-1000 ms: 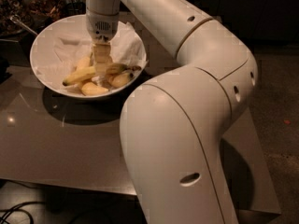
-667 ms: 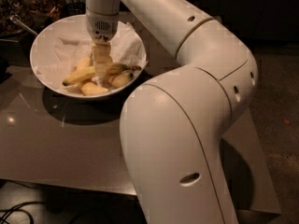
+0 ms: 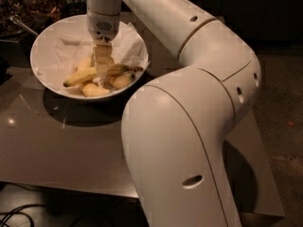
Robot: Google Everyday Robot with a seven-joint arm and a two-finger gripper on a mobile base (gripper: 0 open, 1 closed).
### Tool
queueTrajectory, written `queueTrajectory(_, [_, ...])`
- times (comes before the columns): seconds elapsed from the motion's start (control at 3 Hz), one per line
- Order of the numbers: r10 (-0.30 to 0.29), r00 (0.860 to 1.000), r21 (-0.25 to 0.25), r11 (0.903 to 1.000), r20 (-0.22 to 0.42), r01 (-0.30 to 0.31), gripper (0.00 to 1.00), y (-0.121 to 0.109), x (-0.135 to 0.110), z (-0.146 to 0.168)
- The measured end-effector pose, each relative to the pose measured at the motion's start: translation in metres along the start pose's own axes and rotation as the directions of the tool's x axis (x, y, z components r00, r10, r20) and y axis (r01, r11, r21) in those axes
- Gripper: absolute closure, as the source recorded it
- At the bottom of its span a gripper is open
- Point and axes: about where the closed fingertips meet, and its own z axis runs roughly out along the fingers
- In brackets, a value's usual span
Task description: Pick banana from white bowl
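Note:
The white bowl (image 3: 43, 72) stands at the back left of the table, lined with crumpled white paper (image 3: 66, 48). The long yellow banana (image 3: 80, 76) lies across the bowl's front part, its greenish tip pointing left. My gripper (image 3: 102, 69) reaches straight down into the bowl and sits at the banana's right half, touching or just above it. The banana's stem end lies behind the gripper.
Shorter pale bananas (image 3: 94, 90) (image 3: 122, 81) lie in the bowl beside the long one. The grey table (image 3: 57, 145) has its front edge near the bottom. My large white arm (image 3: 189, 126) fills the right. Dark clutter (image 3: 28, 8) stands behind the bowl, and cables (image 3: 14, 216) lie on the floor.

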Motion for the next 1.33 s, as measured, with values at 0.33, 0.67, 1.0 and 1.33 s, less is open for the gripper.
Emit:
queueTrajectory(0.33, [0.000,1.000,0.000,1.0000,0.000,0.000,0.40,0.0000,0.0000,0.0000])
queueTrajectory(0.67, [0.000,1.000,0.000,1.0000,0.000,0.000,0.39,0.0000,0.0000,0.0000])
queueTrajectory(1.0, [0.000,1.000,0.000,1.0000,0.000,0.000,0.38,0.0000,0.0000,0.0000])
queueTrajectory(1.33, [0.000,1.000,0.000,1.0000,0.000,0.000,0.39,0.0000,0.0000,0.0000])
